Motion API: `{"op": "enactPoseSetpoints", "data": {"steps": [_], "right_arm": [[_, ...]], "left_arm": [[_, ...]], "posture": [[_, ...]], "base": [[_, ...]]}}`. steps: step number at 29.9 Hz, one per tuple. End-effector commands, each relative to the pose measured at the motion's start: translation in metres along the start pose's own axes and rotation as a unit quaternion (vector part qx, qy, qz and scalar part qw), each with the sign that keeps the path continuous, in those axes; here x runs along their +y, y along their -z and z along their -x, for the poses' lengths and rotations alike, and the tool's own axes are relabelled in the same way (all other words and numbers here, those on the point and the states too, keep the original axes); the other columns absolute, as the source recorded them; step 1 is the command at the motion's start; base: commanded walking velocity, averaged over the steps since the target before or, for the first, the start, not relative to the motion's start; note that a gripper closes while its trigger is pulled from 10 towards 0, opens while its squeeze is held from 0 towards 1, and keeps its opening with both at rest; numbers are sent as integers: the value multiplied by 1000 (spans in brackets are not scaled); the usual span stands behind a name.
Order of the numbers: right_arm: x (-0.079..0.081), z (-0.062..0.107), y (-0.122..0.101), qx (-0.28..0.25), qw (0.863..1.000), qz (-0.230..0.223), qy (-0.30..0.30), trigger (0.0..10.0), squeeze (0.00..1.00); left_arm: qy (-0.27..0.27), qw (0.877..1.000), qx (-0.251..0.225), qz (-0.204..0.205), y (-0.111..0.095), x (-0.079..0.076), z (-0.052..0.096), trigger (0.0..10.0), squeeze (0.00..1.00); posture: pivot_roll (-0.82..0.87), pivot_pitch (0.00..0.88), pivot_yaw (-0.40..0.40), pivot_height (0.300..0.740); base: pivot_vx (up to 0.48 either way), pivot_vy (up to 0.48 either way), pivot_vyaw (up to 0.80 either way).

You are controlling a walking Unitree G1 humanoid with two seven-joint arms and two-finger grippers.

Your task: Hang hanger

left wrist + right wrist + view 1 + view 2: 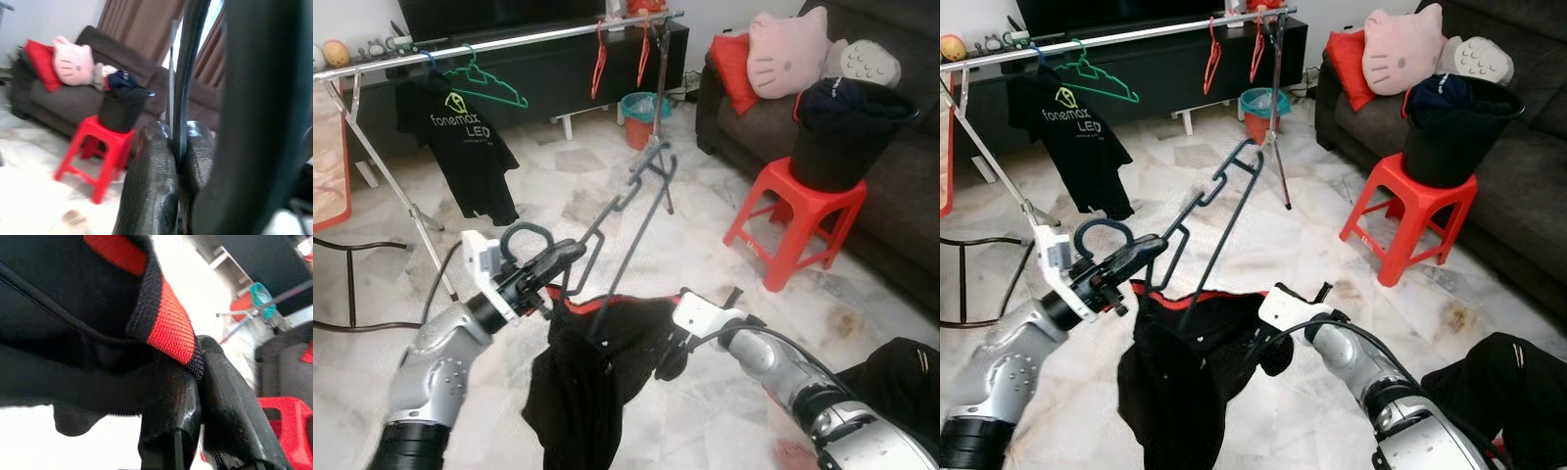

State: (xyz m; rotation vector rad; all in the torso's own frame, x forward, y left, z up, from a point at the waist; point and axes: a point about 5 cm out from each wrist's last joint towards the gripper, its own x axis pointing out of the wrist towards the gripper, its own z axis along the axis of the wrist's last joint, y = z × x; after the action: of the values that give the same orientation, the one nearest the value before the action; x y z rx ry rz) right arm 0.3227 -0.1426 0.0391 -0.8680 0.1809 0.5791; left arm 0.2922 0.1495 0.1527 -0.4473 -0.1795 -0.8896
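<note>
Item: black hanger (pixel 617 211), mid-air over the floor between both arms, well short of the rail (pixel 499 41); L gripper (pixel 543 266) clenched on it near the hook, R gripper (pixel 671 354) pinching the black/red garment (pixel 592 377) draped off its lower end. Risk: garment only half on, so it may slide off when lifted. Risk: long frame could snag the rack leg (pixel 661 147) or the green hanger (pixel 484 83).
</note>
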Motion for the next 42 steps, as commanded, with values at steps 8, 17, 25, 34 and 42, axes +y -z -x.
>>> {"op": "enactPoseSetpoints", "data": {"steps": [8,17,25,34,42], "right_arm": [[24,-3,-10,-27,997,-56,-48,10000,0],[34,7,14,34,994,-87,-47,10000,0],[36,9,20,52,993,-104,-37,10000,0],[33,17,36,85,989,-123,-6,10000,0],[23,12,29,70,986,-149,20,10000,0]], "left_arm": [[-48,998,-49,7,-5,-12,-47,10000,0],[-228,971,-59,37,5,13,-55,10000,0],[-250,966,-41,51,16,10,-55,10000,0],[-369,916,-115,112,11,21,-52,10000,0],[-385,913,-125,50,-5,18,-60,10000,0]], "posture": [[-54,28,-25,740],[-56,21,-20,740],[-54,20,-19,740],[-57,7,-19,740],[-54,0,-24,740]], "base": [[0,0,0],[0,0,0],[0,0,0],[0,0,0],[0,0,0]]}}
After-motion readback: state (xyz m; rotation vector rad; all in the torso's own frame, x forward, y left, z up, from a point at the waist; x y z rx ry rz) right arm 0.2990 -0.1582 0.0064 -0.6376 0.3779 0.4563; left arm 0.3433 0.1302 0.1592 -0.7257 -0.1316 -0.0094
